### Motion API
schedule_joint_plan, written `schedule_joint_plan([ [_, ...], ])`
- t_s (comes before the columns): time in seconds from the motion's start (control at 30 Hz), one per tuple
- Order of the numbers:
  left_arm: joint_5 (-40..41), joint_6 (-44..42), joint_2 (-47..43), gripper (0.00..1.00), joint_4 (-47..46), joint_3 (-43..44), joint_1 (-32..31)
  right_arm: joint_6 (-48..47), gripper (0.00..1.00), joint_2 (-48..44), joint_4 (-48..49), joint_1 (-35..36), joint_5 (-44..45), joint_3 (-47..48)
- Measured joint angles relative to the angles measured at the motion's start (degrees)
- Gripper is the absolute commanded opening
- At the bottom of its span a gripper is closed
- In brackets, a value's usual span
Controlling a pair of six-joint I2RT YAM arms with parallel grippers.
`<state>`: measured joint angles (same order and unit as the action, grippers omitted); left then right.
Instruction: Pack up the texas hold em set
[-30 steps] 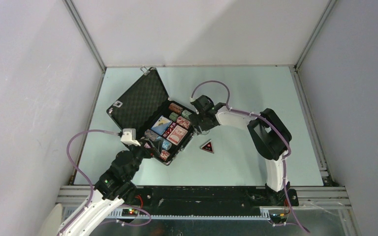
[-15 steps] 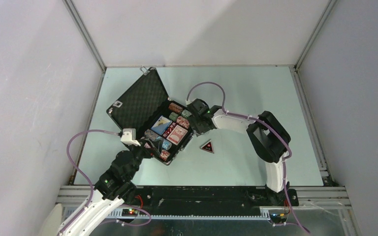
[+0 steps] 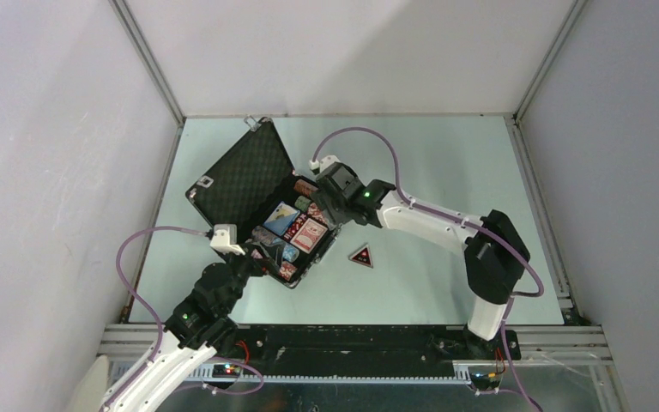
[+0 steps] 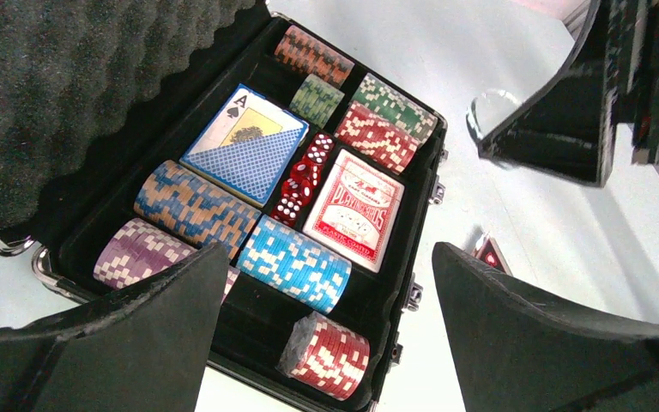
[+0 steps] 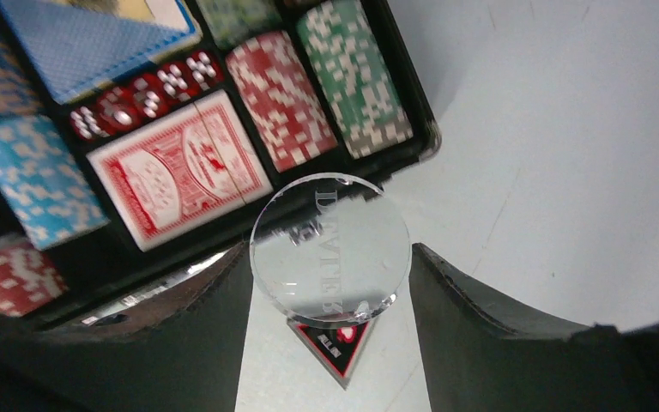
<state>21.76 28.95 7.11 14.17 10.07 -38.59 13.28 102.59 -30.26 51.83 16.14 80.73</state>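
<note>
Two claws attend the open briefcase [image 3: 242, 176]: the right gripper [image 5: 330, 275] pinches a clear dealer button [image 5: 330, 236] by its rim above the briefcase's edge, presumably to slot it in. The left gripper [image 4: 326, 266] gapes empty nearby, and the triangle [image 3: 361, 256] waits outside on the table [image 3: 446, 154].

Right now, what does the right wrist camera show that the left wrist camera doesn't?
Only the right wrist view shows the faint lettering on the clear disc held in the right gripper, with the tip of the black-red triangle below it. Only the left wrist view shows the case's foam lid. Both show the red card deck, the red dice and part of the triangle.
</note>
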Motion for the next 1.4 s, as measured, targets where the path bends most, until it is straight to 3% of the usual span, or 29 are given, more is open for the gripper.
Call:
schedule_joint_plan([
  [0.67,11.7,3.7,-6.8,0.96,6.2,0.0,0.0,-0.1,0.53,24.9,-0.4,6.0,-3.4,30.0],
  [0.73,12.1,3.7,-6.8,0.96,6.3,0.0,0.0,0.0,0.61,26.8,-0.3,6.0,-4.0,31.7],
  [0.77,12.3,3.7,-6.8,0.96,6.3,0.0,0.0,0.1,0.79,27.7,-0.2,6.0,-4.3,32.7],
  [0.83,12.6,3.7,-6.8,0.95,6.3,0.0,0.0,0.3,0.97,29.5,0.0,6.1,-5.0,34.8],
  [0.93,13.5,4.3,-6.7,0.94,6.3,0.0,0.0,0.7,0.99,30.4,0.1,6.1,-5.3,36.1],
  [1.1,17.0,6.7,-5.0,0.93,6.8,0.0,0.0,0.8,1.0,27.9,3.0,6.1,-5.4,31.8],
  [1.4,18.6,7.7,-4.5,0.95,7.0,0.0,0.0,3.0,1.0,6.1,6.2,5.8,-4.2,4.4],
])
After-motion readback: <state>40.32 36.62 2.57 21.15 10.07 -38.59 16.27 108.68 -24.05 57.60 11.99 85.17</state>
